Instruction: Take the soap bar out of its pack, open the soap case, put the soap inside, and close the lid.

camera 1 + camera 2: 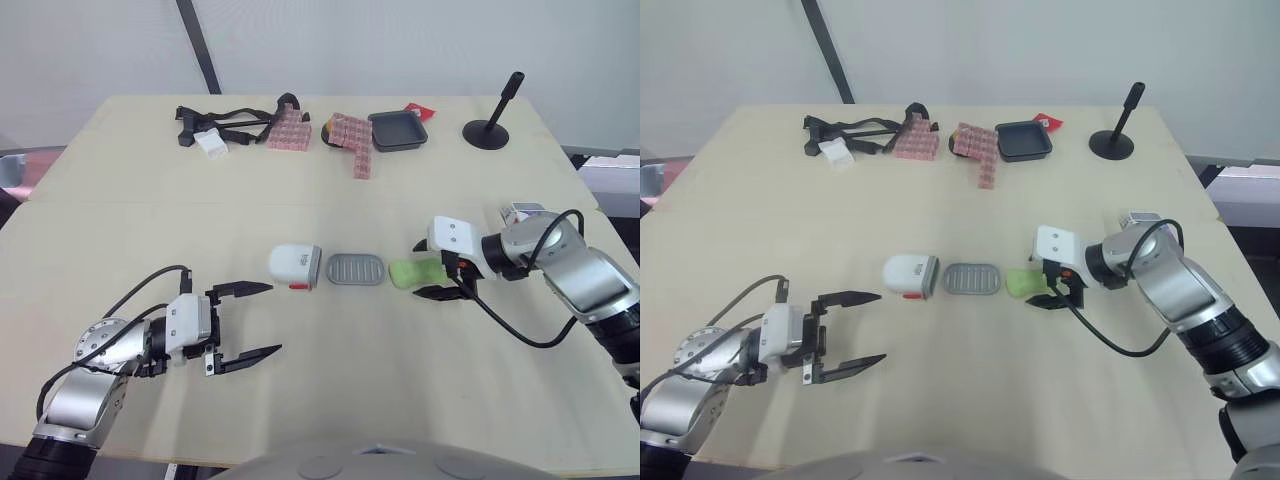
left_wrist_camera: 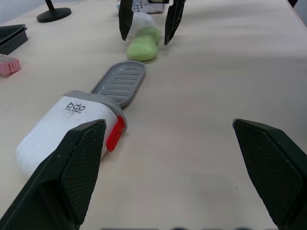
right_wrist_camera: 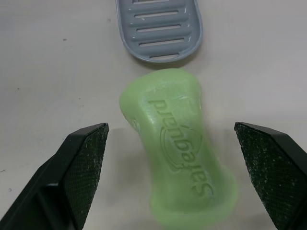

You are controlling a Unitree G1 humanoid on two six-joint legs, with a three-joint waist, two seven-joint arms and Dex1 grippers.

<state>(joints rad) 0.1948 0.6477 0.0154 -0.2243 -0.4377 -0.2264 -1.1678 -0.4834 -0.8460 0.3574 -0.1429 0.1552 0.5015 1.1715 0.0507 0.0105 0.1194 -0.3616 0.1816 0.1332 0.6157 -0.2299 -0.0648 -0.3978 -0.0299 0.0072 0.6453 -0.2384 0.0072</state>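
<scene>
Right gripper (image 1: 420, 268): my fingers spread either side of the pale green moulded soap bar (image 3: 177, 143), not touching it, placed to pinch its waist | soap lies bare on the beige table (image 1: 330, 390), just beside the grey slatted plastic tray (image 1: 357, 268) lying just clear of the white case shell (image 1: 294, 266) | left gripper (image 1: 272, 318): spread near the shell, probably to steady it.

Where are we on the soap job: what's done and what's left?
Done: the green soap bar lies unwrapped, and the case is open, its grey tray slid out of the white cover. In hand: the right gripper straddles the soap, fingers open, not yet gripping. The left gripper hangs open near the cover. Left: set the soap on the tray and close the case.
</scene>
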